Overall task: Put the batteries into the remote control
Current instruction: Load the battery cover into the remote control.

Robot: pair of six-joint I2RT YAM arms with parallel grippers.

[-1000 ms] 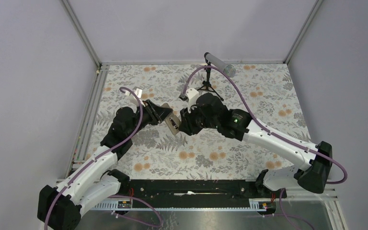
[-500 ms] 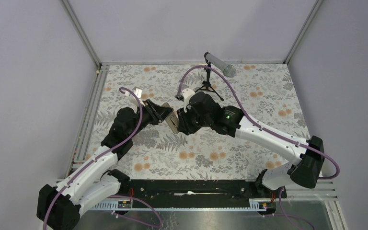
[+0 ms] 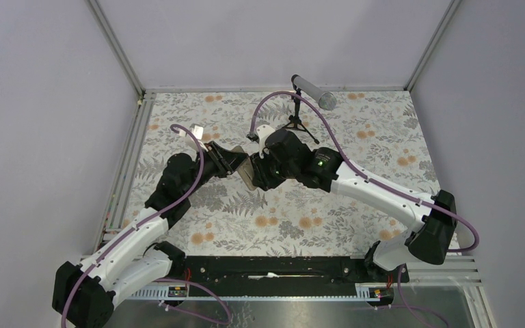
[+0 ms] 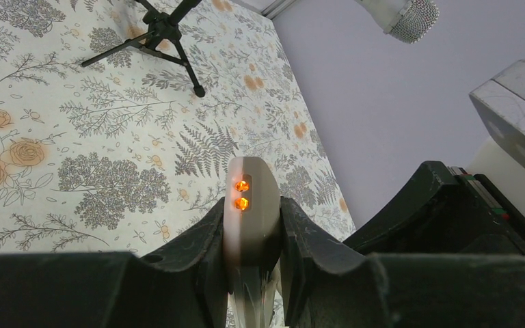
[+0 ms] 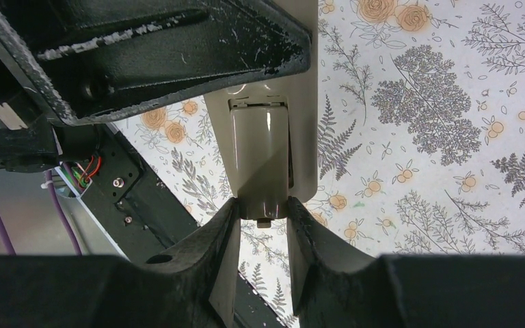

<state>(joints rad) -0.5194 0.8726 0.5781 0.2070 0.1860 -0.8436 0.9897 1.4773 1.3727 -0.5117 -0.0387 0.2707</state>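
Floral counter (image 3: 355, 205), side rail (image 3: 128, 164) well off at 9 o'clock, mic tripod (image 3: 297, 125) near at 12. Just 11 o'clock of centre, the left fingers (image 4: 198, 253) are clamped on the remote control (image 4: 249, 212), held up off the cloth. On its 3 o'clock side the right fingers (image 5: 227, 246) are pinching its beige cover (image 5: 260, 171).
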